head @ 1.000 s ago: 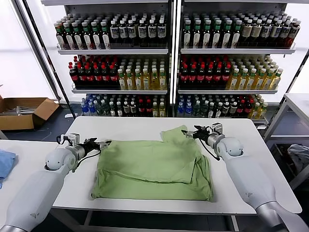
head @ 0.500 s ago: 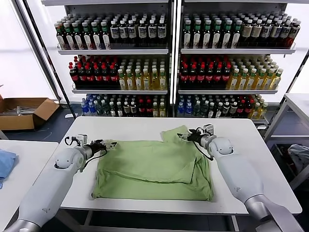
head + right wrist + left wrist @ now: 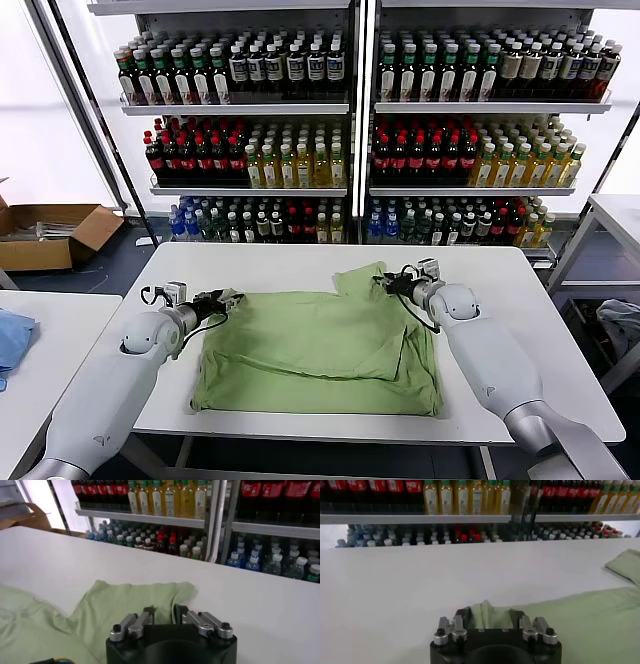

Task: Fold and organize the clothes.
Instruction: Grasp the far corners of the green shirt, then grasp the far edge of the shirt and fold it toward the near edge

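Observation:
The light green polo shirt lies partly folded on the white table, with one sleeve sticking out at the far right. My left gripper is at the shirt's far left corner, open, with a raised ridge of fabric between its jaws. My right gripper is at the sleeve's edge, open with its jaws closer together, and the sleeve's fabric runs between them. The collar, buttons and graphic are hidden.
Shelves of bottles stand behind the table. A second table at the left carries a blue cloth. A cardboard box sits on the floor at the far left. Another table stands at the right.
Both grippers have moved inward onto the shirt: the left one to the right onto the far left corner, the right one to the left and nearer onto the sleeve. The shirt has barely shifted.

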### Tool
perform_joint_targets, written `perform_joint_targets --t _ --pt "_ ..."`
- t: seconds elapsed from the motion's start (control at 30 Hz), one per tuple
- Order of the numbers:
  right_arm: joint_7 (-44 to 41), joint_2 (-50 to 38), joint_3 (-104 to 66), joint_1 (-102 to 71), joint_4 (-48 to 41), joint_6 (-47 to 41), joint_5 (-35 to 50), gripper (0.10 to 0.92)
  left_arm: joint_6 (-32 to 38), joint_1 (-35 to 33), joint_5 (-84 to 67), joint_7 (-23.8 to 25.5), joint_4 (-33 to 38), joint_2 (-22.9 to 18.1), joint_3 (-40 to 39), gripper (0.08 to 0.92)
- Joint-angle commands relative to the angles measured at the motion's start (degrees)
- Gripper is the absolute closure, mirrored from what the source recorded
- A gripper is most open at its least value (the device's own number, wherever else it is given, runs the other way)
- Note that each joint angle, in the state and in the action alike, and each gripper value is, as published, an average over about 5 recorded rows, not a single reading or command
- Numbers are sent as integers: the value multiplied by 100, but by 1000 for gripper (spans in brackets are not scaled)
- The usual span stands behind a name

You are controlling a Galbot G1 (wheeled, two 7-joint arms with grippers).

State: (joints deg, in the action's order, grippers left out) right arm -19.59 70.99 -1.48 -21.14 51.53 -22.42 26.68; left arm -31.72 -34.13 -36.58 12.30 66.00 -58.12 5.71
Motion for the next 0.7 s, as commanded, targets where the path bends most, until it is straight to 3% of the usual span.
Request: perform_joint_targets --t 0.03,0.17,0.47,0.7 --pt "33 47 -188 -51 148 -8 78 865 93 -97 83 -53 114 -19 -20 538" --pt "118 125 -543 -165 378 -5 336 920 253 -41 80 -122 281 70 -31 659" --pt "126 -91 -734 -782 1622 120 1105 920 572 -234 -236 -391 1081 171 244 896" --pt "213 -393 -917 -1434 2743 104 1695 920 616 -823 -303 -627 1990 246 676 912"
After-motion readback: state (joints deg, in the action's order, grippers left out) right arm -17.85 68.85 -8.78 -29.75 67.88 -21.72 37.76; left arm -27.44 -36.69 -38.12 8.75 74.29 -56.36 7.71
